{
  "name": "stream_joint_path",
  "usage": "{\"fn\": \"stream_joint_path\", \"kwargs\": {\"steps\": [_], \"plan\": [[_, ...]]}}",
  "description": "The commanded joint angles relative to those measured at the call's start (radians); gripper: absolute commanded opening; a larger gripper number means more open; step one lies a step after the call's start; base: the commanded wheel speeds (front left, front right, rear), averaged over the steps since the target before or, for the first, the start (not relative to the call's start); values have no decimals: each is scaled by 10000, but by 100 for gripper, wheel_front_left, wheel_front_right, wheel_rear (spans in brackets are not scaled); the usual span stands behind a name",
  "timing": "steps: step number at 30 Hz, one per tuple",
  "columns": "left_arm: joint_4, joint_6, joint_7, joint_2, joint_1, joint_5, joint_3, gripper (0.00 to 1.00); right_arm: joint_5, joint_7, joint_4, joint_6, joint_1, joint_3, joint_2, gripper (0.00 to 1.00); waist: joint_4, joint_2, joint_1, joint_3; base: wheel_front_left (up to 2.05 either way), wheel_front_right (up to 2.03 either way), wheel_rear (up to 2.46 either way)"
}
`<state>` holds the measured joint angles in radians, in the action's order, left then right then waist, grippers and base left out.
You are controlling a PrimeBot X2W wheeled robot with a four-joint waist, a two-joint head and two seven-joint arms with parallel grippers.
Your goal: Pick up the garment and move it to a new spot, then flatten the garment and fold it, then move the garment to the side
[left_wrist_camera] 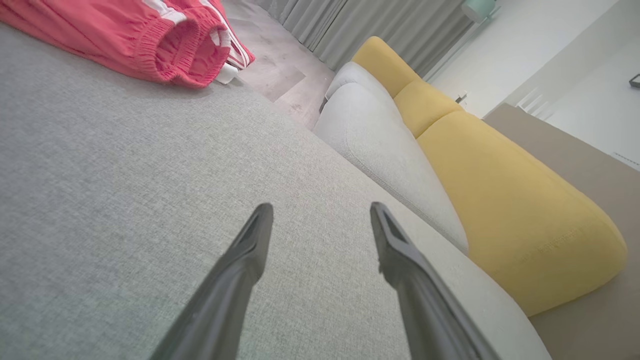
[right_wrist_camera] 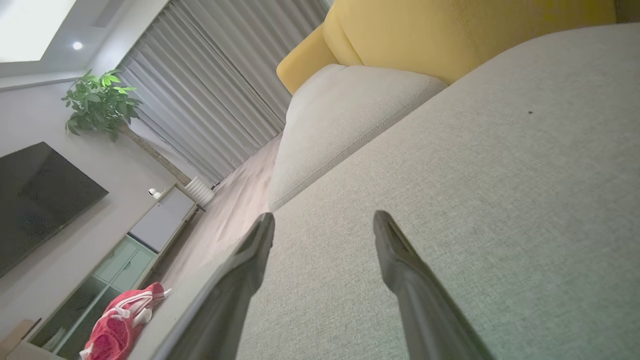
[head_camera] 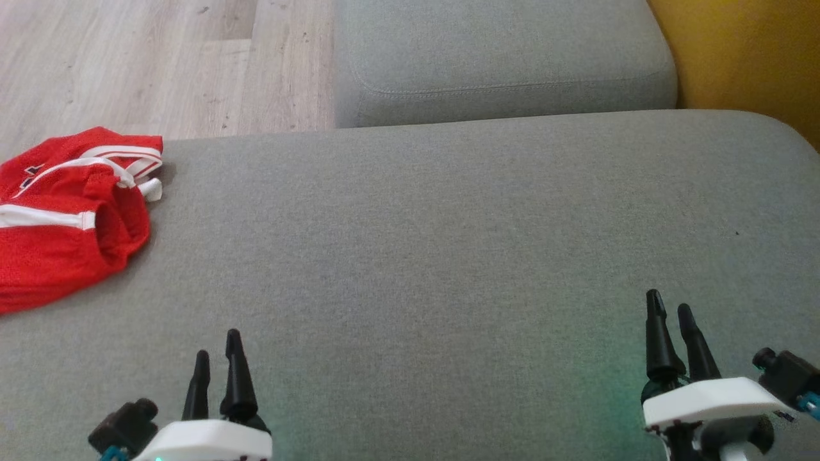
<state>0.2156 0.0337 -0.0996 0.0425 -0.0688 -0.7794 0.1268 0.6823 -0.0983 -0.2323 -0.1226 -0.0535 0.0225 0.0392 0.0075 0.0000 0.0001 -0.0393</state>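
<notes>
Garment (head_camera: 64, 211), red with white stripes and apparently a pair of shorts, lay crumpled at the far left edge of the grey sofa seat (head_camera: 416, 224). Left fingers (head_camera: 237, 378) and right fingers (head_camera: 656, 339) were spread wide, holding nothing, poised over the seat, well apart from the garment.

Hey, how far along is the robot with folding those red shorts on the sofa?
Done: nothing that shows; the red shorts lie bunched, not flat or folded, at the grey cushion's left edge. In hand: nothing; the left gripper and right gripper are both open and empty, apart from the shorts. Left: picking up, moving, flattening, folding, setting aside.
</notes>
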Motion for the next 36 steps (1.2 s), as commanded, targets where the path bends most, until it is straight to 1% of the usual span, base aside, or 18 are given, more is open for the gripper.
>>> {"fn": "stream_joint_path", "kwargs": {"steps": [1,13,14,36], "plan": [[-300,-68,-150,56,182,320,-141,100,-349,-175,427,-49,170,195,75,100,1,0,-1,-4,0,0,0],[-206,-228,-507,69,63,1721,-55,100,-1927,-529,547,-57,82,420,83,100,28,0,-1,-51,0,0,0],[-206,-228,-507,69,63,1721,-55,100,-1927,-529,547,-57,82,420,83,100,28,0,-1,-51,0,0,0],[-33,-509,-1160,156,-118,3986,157,100,-4839,-1177,625,-71,-47,929,99,100,71,0,-1,-98,0,0,0]]}}
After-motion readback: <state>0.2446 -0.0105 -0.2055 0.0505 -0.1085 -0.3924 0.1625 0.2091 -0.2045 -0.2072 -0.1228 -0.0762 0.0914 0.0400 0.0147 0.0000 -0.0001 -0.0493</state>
